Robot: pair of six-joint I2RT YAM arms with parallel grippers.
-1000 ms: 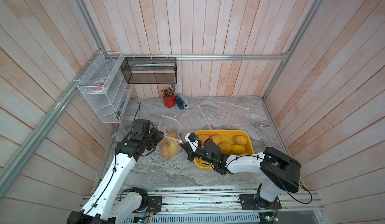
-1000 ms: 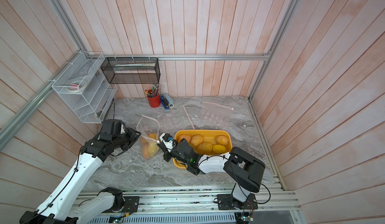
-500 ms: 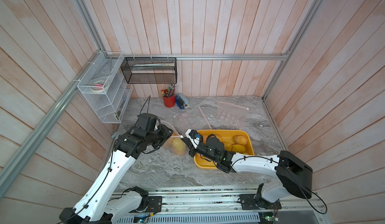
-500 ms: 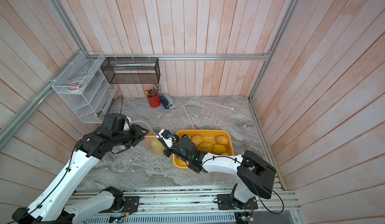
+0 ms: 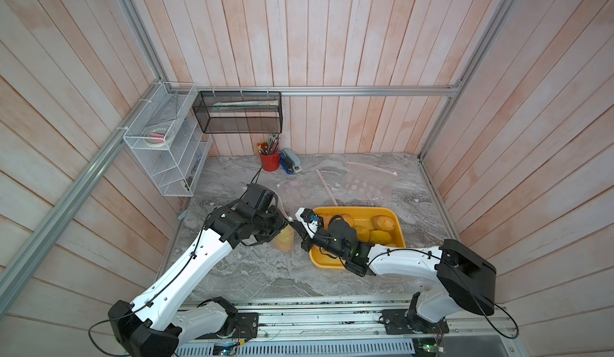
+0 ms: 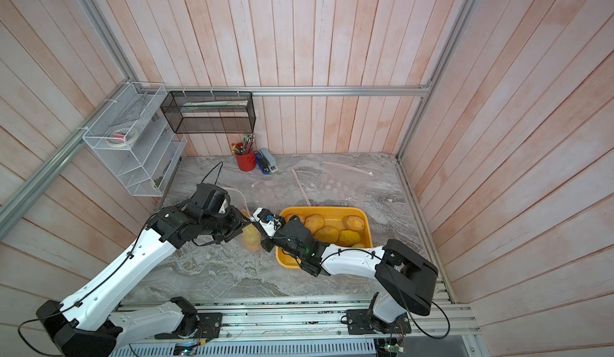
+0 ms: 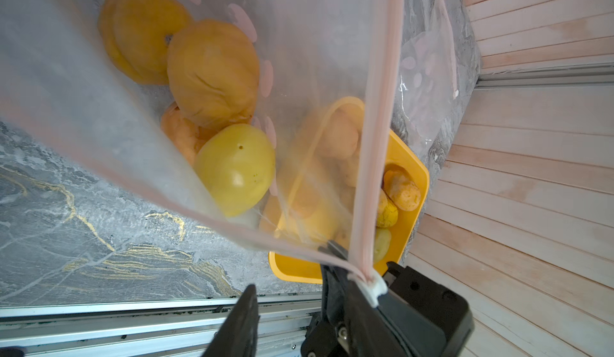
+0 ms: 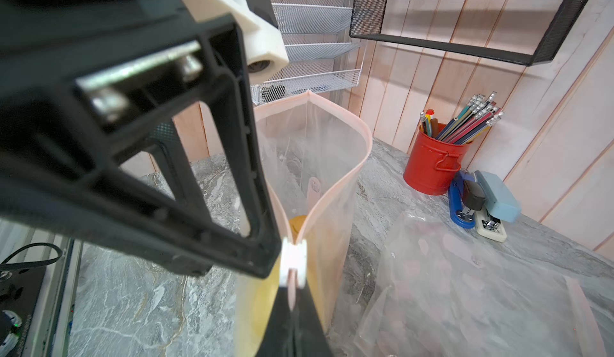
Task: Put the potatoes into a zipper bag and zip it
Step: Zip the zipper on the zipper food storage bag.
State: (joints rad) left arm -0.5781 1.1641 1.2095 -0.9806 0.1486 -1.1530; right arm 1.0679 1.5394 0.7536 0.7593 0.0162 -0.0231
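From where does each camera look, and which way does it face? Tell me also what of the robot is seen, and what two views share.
Top views: high above the robot, facing down at the table; left arm and right arm show.
Left wrist: on the left arm, looking down into the open bag at potatoes; left pincer shows, jaws apart.
Right wrist: on the right arm, facing the bag and the red cup; right pincer shows, shut on the bag.
Shared: both wrist views show the white slider.
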